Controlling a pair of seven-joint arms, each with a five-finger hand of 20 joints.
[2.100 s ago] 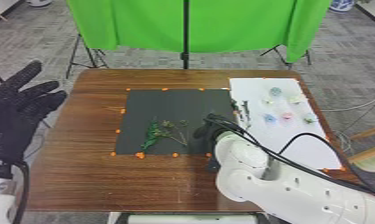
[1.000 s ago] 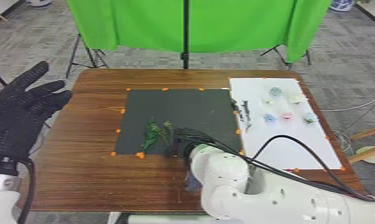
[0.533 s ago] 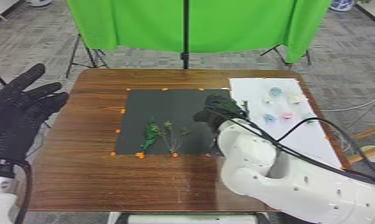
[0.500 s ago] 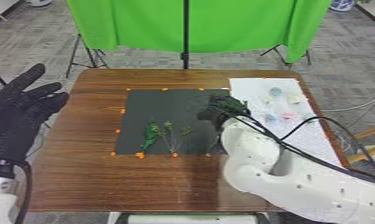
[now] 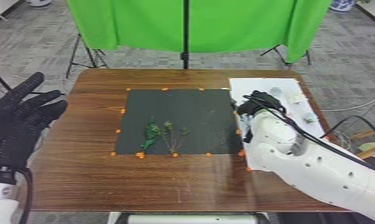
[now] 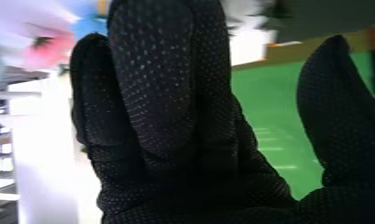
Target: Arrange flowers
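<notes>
The right hand (image 5: pixel 262 101) is hovering over or resting on the white sheet (image 5: pixel 263 162), its fingers standing straight and its thumb spreading wide of them, and it is gripping nothing that can be seen; whether it is touching the sheet, I cannot tell. The leafy stem (image 5: pixel 151 135) and the thin sprigs (image 5: pixel 170 131) are lying side by side on the black sheet (image 5: pixel 179 107), to the left of that hand and nearer the robot. A pale bloom (image 5: pixel 275 91) and a white bloom (image 5: pixel 296 98) are sitting just beyond and to the right of the hand, a greenish bloom (image 5: pixel 310 118) is lying to its right, and a pink flower (image 6: pixel 48 50) and a blue flower (image 6: pixel 90 22) are showing near its fingers in the right wrist view. The hand is probably seeking its next piece, and crowding is posing the main risk: with the fingers spreading this wide, a closing grasp could be dragging in a neighbour or pushing a light bloom off its place. The cables (image 5: pixel 299 127) are running loose along the arm, so a low swing could be sweeping flowers aside. Returning too low could be snagging the sprigs and spoiling their spread. The left hand (image 5: pixel 22 117) is waiting open, well apart from the flowers, steadying nothing.
</notes>
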